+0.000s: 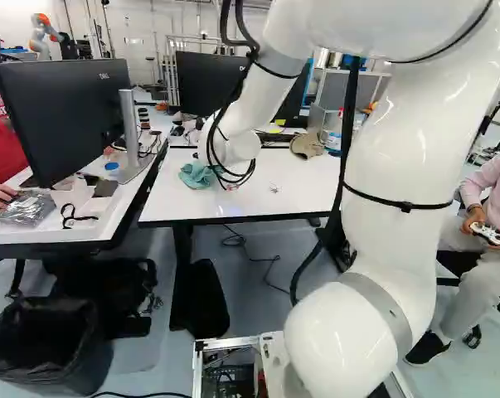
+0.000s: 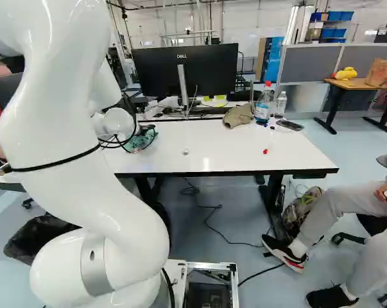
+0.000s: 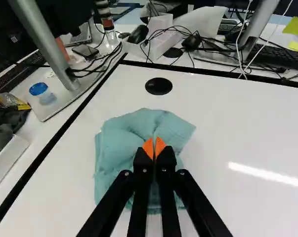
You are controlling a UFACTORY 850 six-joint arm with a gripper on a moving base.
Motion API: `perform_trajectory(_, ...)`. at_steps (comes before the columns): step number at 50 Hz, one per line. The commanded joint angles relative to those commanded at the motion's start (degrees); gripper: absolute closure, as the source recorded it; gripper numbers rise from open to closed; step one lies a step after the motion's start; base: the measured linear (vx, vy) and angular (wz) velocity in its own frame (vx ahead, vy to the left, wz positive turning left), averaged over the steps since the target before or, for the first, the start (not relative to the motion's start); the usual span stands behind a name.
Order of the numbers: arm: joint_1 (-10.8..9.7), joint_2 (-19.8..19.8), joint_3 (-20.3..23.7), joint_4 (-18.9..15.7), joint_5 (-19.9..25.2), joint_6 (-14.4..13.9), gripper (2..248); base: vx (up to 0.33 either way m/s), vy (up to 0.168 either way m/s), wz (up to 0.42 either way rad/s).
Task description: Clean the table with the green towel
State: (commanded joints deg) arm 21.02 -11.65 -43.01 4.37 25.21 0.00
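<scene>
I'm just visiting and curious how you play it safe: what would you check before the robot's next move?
1. Green towel between the gripper's two fingers: ok, they look closed on a fold of it.
2. Towel on the white table: ok.
3. Wiping surface free of small bits: not ok, a small red object lies there.
4. Tabletop cleared of larger things: not ok, a cap and bottles stand along the back.
5. Dirt under the towel: cannot tell, it is covered.
</scene>
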Motion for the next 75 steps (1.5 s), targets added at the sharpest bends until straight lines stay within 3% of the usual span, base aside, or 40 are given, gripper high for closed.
perform_trajectory(16,-0.9,2.8,0.9,0.0,0.0,0.0,225,0.000,0.000,0.000)
perform_trajectory(39,-4.5,5.6,3.7,0.0,0.0,0.0,225,0.000,0.000,0.000)
perform_trajectory(75,-10.3,13.7,12.2,0.0,0.0,0.0,225,0.000,0.000,0.000)
